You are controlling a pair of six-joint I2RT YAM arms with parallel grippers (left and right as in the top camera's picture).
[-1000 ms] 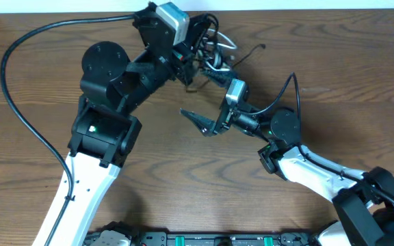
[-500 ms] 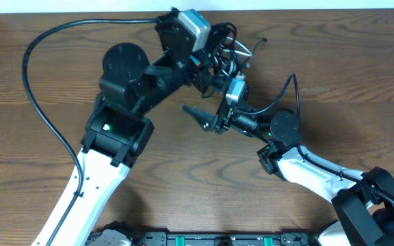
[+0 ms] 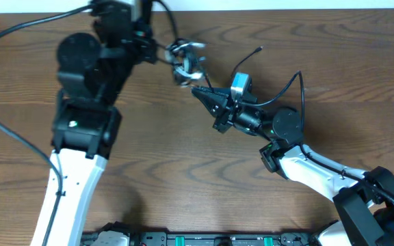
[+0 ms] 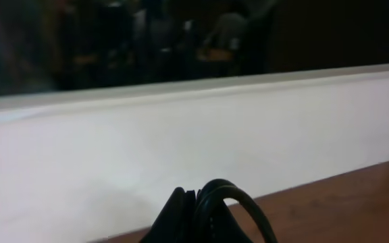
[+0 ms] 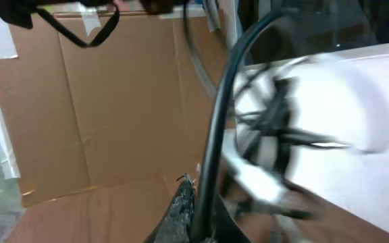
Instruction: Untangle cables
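Wooden table (image 3: 183, 178) fills the overhead view. Near its top centre, the black cable (image 3: 252, 56) and white cable (image 3: 189, 48) sit knotted in a blurred bundle between the two grippers. The left gripper (image 3: 157, 51), at upper left, has its jaws closed on a loop of the black cable, which shows at the bottom of its wrist view. The right gripper (image 3: 198, 91), just below and right of the knot, is pinched tight on a black strand rising from its fingertips. One black plug end trails toward the upper right.

Left pincer (image 3: 163, 52) and right pincer (image 3: 199, 91), both clamped tight.
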